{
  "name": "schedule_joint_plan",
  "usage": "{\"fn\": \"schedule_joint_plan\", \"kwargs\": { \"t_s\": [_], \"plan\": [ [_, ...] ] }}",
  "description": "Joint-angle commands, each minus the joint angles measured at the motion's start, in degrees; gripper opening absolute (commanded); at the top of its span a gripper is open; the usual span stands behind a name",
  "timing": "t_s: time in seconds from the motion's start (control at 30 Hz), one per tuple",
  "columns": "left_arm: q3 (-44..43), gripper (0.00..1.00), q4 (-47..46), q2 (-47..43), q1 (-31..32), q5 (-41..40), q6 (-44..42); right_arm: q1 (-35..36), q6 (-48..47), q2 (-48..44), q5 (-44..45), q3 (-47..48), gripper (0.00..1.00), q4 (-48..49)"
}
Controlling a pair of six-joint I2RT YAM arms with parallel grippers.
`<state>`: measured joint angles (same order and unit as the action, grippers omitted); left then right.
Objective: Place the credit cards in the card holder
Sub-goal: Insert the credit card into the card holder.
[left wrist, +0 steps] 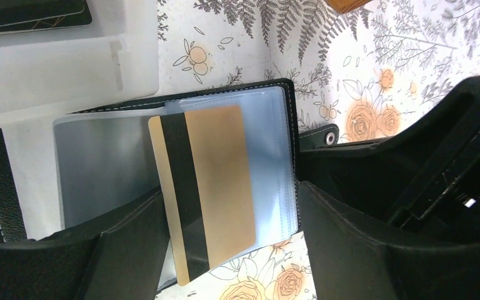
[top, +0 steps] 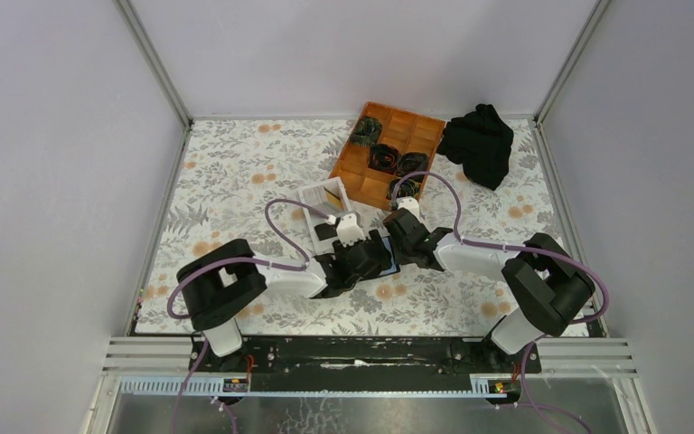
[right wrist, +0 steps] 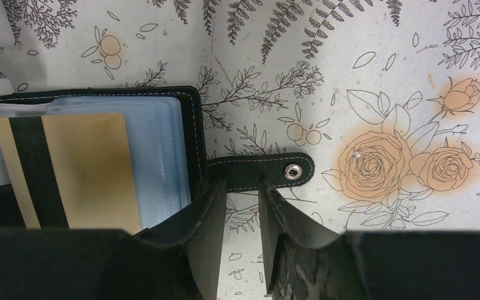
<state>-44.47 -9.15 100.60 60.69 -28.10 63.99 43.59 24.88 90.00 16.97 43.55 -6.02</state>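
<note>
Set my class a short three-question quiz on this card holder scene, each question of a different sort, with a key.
1. True or false: the holder lies shut.
2. The stripe on the card is: A red, B black, C white.
3. Which arm's pincer sits by the strap?
Key: 1 false, it lies open; 2 B; 3 the right pincer.
</note>
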Motion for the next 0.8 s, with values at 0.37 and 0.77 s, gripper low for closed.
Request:
{"fn": "schedule_joint_plan", "kwargs": {
  "t_s": [0.37,0.77],
  "plan": [
    [7.74,0.80,22.96,1.35,0.64,6.14,3.53,1.19,1.62,1.58,-3.88,0.67,0.34,-0.24],
    [8.81,0.82,25.49,0.50,0.63,4.80,3.86,1.21,1.17,1.71,-4.41,1.36,0.34,-0.35]
  ]
}}
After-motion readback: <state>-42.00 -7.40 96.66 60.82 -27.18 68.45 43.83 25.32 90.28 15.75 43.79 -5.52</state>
